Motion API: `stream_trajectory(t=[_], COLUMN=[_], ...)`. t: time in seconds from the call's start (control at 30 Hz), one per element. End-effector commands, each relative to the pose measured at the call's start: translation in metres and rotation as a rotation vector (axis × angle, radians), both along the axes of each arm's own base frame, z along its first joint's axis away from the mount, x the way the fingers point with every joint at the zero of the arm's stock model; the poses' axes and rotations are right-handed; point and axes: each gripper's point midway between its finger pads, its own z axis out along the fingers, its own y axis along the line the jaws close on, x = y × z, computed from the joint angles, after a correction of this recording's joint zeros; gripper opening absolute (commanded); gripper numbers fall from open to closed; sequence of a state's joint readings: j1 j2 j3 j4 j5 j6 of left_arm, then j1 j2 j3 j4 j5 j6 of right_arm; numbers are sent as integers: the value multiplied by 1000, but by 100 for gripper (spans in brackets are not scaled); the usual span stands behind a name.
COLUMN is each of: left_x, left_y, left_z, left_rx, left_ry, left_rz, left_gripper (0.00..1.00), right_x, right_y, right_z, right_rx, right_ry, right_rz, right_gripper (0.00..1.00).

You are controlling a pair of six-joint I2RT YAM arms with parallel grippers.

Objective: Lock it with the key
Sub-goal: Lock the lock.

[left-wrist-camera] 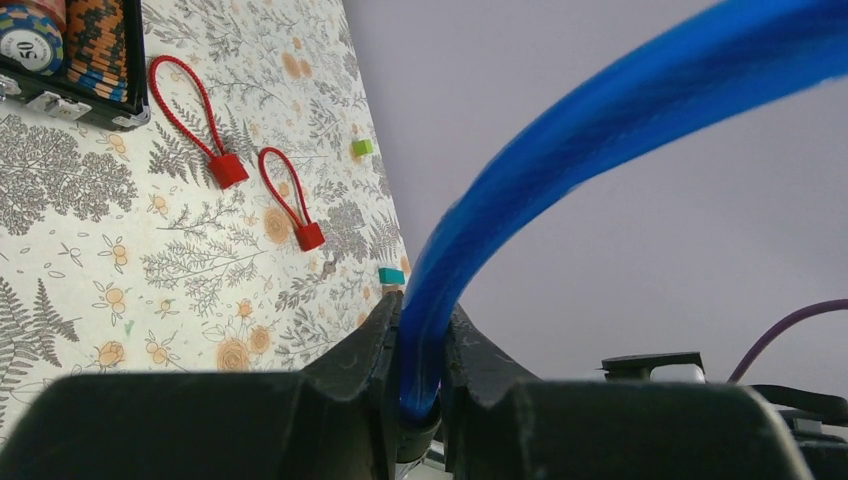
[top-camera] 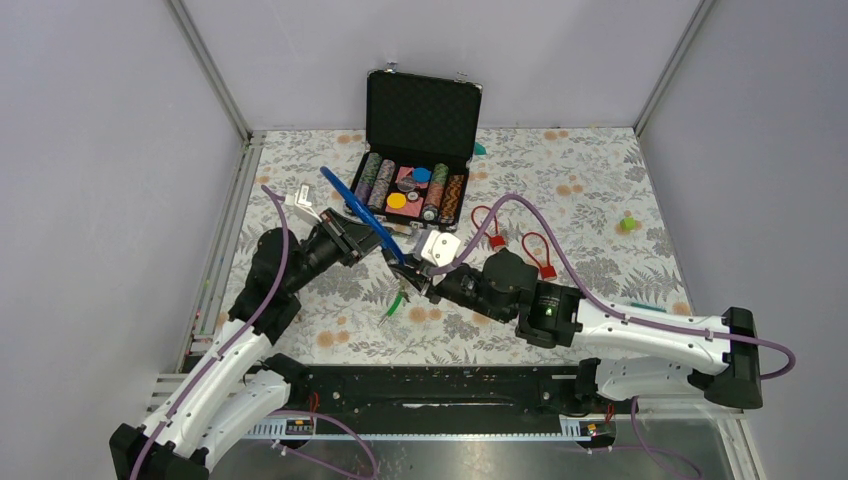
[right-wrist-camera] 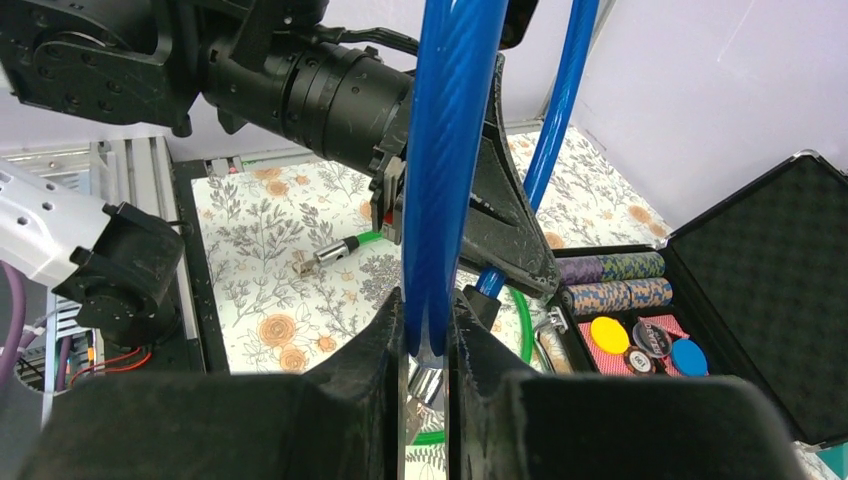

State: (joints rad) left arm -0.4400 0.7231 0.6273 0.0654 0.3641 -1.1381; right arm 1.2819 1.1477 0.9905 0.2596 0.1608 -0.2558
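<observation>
1. Two grippers hold one blue cable lock [top-camera: 352, 200] off the desk [top-camera: 600, 180], meeting over its middle.
2. The left gripper [top-camera: 368, 232] is clamped on the blue cable. In the left wrist view, its fingers [left-wrist-camera: 375, 340] pinch the cable [left-wrist-camera: 600, 130], which arcs up and away to the right.
3. The right gripper [top-camera: 412, 275] is also clamped on the cable. In the right wrist view, a strand [right-wrist-camera: 450, 150] runs straight up from between its fingers [right-wrist-camera: 385, 340], and a second strand rises just behind.
4. A green cord [top-camera: 398, 302] with a metal end lies on the desk just below the right gripper's tips. Whether that end is the key cannot be told.
5. Beyond both grippers stands an open poker chip case [top-camera: 420, 110], with rows of chips inside.
6. Two red loop tags [top-camera: 497, 241] lie near the right gripper, on its far right side.
7. A green cube [top-camera: 627, 223] sits well apart, further right. The left wrist view also shows a teal cube [left-wrist-camera: 391, 275] just beyond that gripper's tips.
</observation>
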Motion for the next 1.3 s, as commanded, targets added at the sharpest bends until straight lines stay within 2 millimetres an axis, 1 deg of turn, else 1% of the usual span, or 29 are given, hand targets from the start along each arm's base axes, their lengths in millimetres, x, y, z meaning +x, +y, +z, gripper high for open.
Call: stream_trajectory(t=[0.0, 0.13, 0.27, 0.5, 0.6, 0.7, 0.8, 0.87, 0.93, 0.97, 1.07, 1.17, 1.27], left_x=[-8, -9, -12, -18, -21, -22, -22, -19, -17, -15, -11, -7, -3], left_y=[-1, -2, -3, -2, -2, -2, 0, 3, 4, 4, 4, 3, 2], left_z=[57, 58, 57, 62, 66, 68, 66, 61, 55, 52, 44, 39, 38], left_rx=[-159, -165, -183, -182, -182, -189, -178, -162, -150, -147, -144, -142, -144], left_ry=[-105, -100, -88, -106, -117, -120, -118, -107, -96, -89, -70, -57, -48], left_rz=[-24, -29, -47, -56, -67, -71, -56, -34, -17, -10, 3, 9, 13], left_gripper=[0, 0, 0, 0, 0, 0, 0, 0, 0, 0, 0, 0, 0], right_x=[-13, -16, -13, 23, 29, 27, 26, 24, 23, 22, 21, 16, 7], right_y=[2, 1, 3, 1, 3, 6, 6, 4, 2, -1, -9, -14, -19], right_z=[-31, -35, -38, -50, -57, -61, -55, -43, -27, -25, -6, 6, 12], right_rx=[-76, -89, -109, -177, -198, -200, -167, -140, -104, -109, -71, -40, -11], right_ry=[19, 18, 22, 80, 103, 117, 154, 180, 207, 224, 248, 292, 322], right_rz=[70, 83, 72, -153, -195, -184, -194, -196, -203, -211, -227, -221, -184], right_gripper=[0, 0, 0, 0, 0, 0, 0, 1, 10, 16, 30, 47, 67])
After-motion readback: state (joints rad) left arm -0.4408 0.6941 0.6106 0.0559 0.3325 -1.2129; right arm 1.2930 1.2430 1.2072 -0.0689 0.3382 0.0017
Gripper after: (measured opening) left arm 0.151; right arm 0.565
